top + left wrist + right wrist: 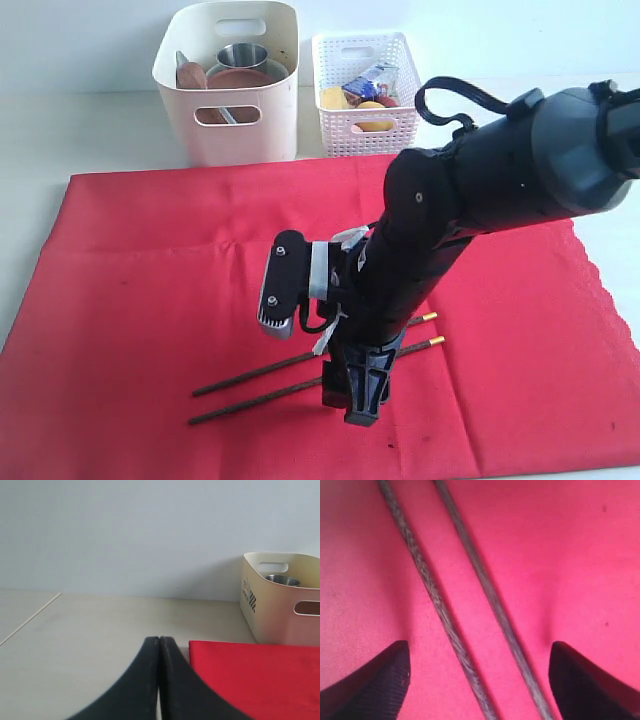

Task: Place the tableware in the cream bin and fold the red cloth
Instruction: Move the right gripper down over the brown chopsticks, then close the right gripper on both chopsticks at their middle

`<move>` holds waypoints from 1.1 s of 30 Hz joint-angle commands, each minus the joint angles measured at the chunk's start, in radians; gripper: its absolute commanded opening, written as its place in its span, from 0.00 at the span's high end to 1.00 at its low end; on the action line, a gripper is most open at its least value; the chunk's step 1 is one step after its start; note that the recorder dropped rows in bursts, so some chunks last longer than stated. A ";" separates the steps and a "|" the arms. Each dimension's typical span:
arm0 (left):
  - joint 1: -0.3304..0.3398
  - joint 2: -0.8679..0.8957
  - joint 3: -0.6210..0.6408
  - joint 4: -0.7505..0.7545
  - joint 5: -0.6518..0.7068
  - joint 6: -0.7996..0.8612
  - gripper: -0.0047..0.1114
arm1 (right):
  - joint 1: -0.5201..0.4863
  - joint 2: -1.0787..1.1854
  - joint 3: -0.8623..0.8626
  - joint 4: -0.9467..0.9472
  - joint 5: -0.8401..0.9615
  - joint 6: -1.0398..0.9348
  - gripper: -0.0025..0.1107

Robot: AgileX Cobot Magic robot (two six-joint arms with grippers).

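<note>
The red cloth (150, 280) lies flat, spread over most of the table. Two dark chopsticks (255, 375) with yellow tips lie side by side on it near the front. My right gripper (360, 405) points down over their middle. In the right wrist view it (480, 652) is open, with both chopsticks (432, 592) between its fingers and neither one touched. The cream bin (235, 130) stands behind the cloth at the back and holds a steel cup (243, 55) and a brown plate (240, 78). My left gripper (159, 640) is shut and empty, high over bare table beside the cloth's corner (260, 675).
A white perforated basket (365, 110) with food items stands right of the cream bin (272, 615). The right arm's dark body (480, 190) reaches in from the right over the cloth. Bare pale table shows left of the cloth and along the back wall.
</note>
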 commanded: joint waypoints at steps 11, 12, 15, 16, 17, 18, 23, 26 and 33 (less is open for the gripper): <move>0.001 -0.004 0.002 0.006 -0.002 0.004 0.96 | 0.001 0.119 -0.082 -0.079 0.009 -0.029 0.51; 0.001 -0.004 0.002 0.006 -0.002 0.004 0.96 | 0.001 0.119 -0.082 -0.081 0.014 -0.029 0.55; 0.001 -0.004 0.002 0.006 -0.002 0.004 0.96 | 0.001 0.119 -0.082 -0.081 0.021 -0.029 0.67; 0.001 -0.004 0.002 0.006 -0.002 0.004 0.96 | 0.001 0.119 -0.082 -0.083 0.023 -0.029 0.71; 0.001 -0.004 0.002 0.006 -0.002 0.004 0.96 | 0.001 0.119 -0.082 -0.088 0.025 -0.029 0.75; 0.001 -0.004 0.002 0.006 -0.002 0.004 0.96 | 0.001 0.119 -0.082 -0.088 0.033 -0.029 0.78; 0.001 -0.004 0.002 0.006 -0.002 0.004 0.96 | 0.001 0.119 -0.082 -0.108 0.083 -0.029 0.86; 0.001 -0.004 0.002 0.006 -0.002 0.004 0.96 | 0.001 0.119 -0.082 -0.108 0.092 -0.029 0.87; 0.001 -0.004 0.002 0.006 -0.002 0.004 0.96 | 0.001 0.106 -0.082 -0.108 0.092 -0.027 0.87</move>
